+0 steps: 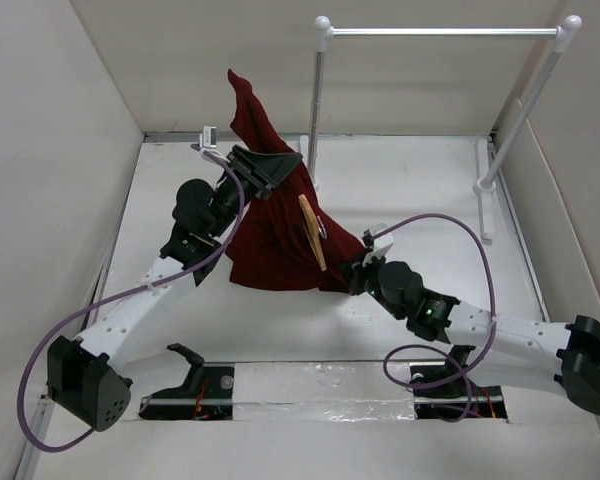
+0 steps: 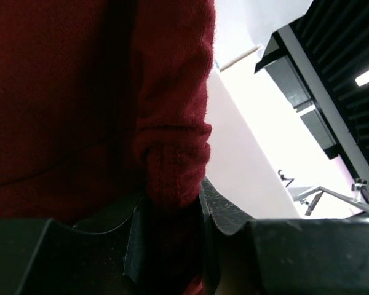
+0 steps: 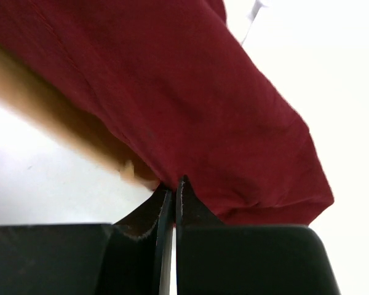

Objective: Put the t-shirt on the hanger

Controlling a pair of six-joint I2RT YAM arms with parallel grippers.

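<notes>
The maroon t-shirt hangs bunched over the middle of the table, with one part sticking up behind. My left gripper is shut on a fold of it and holds it up; in the left wrist view the cloth fills the left half of the frame and runs down between the fingers of the gripper. The tan wooden hanger lies slanted against the shirt's front. My right gripper is at the shirt's lower right edge. In the right wrist view its jaws are pinched on the cloth, with the hanger just to the left.
A white-and-silver clothes rail stands at the back right, with one post just behind the shirt and a foot on the right. White walls enclose the table on three sides. Purple cables loop from both arms.
</notes>
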